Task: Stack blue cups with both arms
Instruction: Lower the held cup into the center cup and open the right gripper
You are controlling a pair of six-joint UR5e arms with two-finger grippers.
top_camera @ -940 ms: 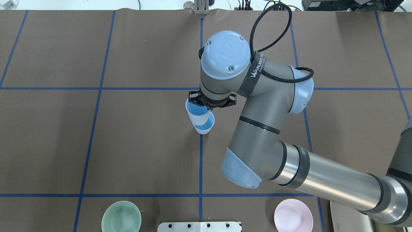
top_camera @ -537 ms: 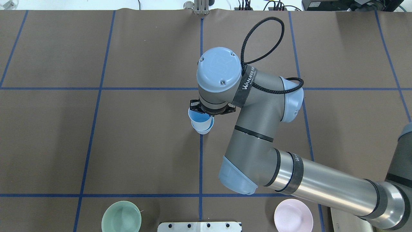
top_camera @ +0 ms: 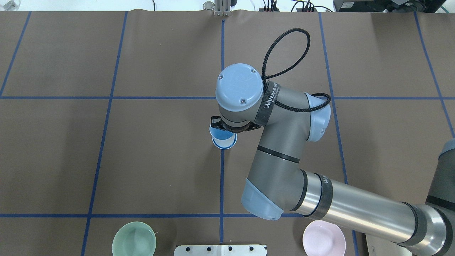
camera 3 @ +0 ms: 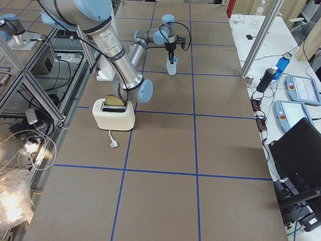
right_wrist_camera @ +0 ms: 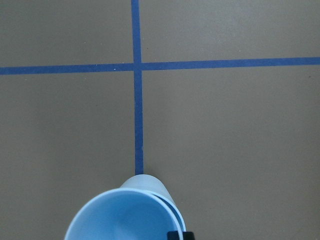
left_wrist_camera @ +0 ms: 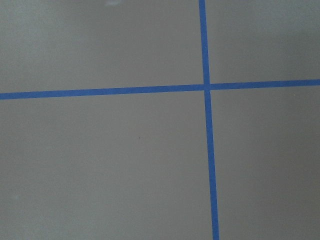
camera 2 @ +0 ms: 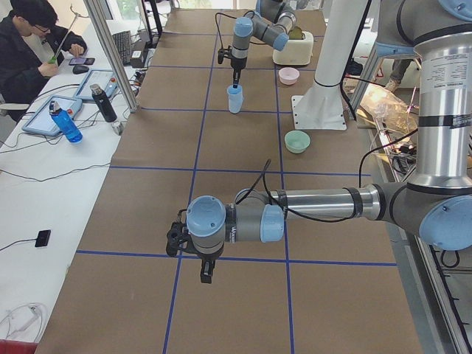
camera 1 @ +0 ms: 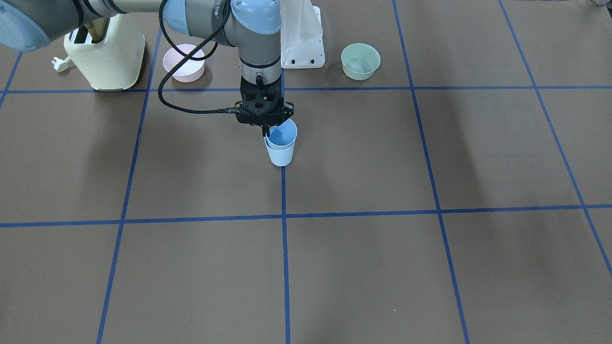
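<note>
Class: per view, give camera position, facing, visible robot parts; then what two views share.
Front-facing: across table, looking back, down; right arm, blue cups.
Overhead: behind, looking forward, down; right arm.
Left: table's left end; left arm near.
Right: right end; right arm, toaster.
Left wrist: down at table; no body.
Right wrist: down at cups; two fingertips.
Front-facing, overhead share cups.

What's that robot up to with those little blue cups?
It is stacking them. The right claw pinches the rim of the upper blue cup, which sits nested partway inside the lower blue cup standing at the middle of the table. The left arm hangs over the table far off to the side, away from both cups. A pink bowl, a green bowl and a toaster stand near the robot's base, none touched.
</note>
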